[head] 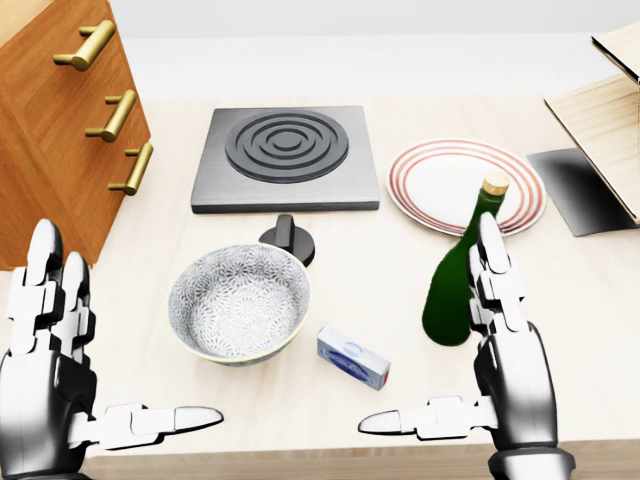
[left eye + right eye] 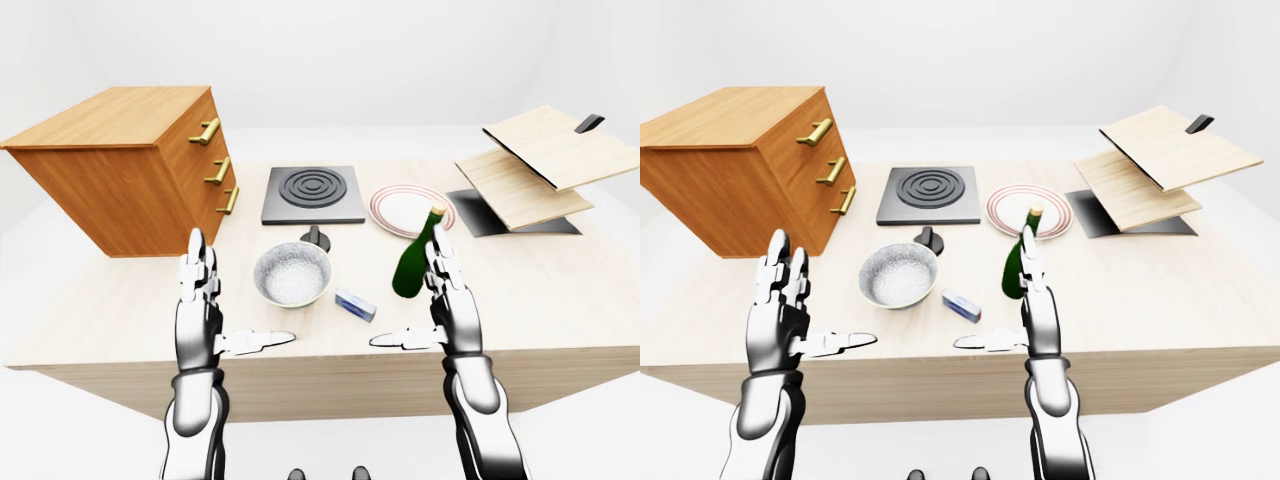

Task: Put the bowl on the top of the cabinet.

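Observation:
The patterned grey bowl [image 1: 240, 303] stands upright on the light wooden table, low and left of centre in the head view. The orange wooden cabinet [image 2: 120, 170] with three brass handles stands at the table's left; its flat top [image 2: 115, 115] is bare. My left hand [image 1: 110, 350] is open, fingers up and thumb out, left of the bowl and apart from it. My right hand [image 1: 455, 365] is open too, right of the bowl, its fingers overlapping the green bottle [image 1: 455, 285] in the picture. Neither hand holds anything.
A black hob [image 1: 285, 155] and a black knob [image 1: 288, 238] lie above the bowl. A red-ringed plate [image 1: 465, 185] sits right of the hob. A small blue-and-white box [image 1: 352, 357] lies right of the bowl. Tilted wooden boards [image 2: 540, 165] stand at the right over a dark sheet [image 1: 585, 190].

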Robot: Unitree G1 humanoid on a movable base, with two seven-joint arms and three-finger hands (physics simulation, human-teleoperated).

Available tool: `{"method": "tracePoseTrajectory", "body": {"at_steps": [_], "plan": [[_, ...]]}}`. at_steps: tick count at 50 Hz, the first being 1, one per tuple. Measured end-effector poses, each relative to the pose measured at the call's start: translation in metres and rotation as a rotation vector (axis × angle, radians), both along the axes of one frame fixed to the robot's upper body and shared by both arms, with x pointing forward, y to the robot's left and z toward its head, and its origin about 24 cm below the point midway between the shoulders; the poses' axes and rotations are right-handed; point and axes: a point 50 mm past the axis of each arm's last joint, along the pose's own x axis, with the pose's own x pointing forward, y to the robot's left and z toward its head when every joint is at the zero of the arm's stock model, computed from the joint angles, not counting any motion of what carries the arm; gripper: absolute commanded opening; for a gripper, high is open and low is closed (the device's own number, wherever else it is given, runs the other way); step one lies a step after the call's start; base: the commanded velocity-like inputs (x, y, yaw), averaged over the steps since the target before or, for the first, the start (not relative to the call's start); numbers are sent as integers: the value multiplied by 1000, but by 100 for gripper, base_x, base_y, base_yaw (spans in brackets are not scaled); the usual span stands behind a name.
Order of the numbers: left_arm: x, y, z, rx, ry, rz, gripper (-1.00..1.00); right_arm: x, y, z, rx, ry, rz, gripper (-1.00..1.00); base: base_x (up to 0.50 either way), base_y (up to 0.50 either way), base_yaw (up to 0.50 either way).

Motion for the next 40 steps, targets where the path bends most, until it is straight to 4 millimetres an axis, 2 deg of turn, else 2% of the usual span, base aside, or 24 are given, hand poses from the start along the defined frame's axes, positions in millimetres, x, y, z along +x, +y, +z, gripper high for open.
{"method": "tracePoseTrajectory", "body": {"at_steps": [40], "plan": [[0,0,1,4,-6,-2,100,-1,1,1,-8,-4,8,100,0,50,0]]}}
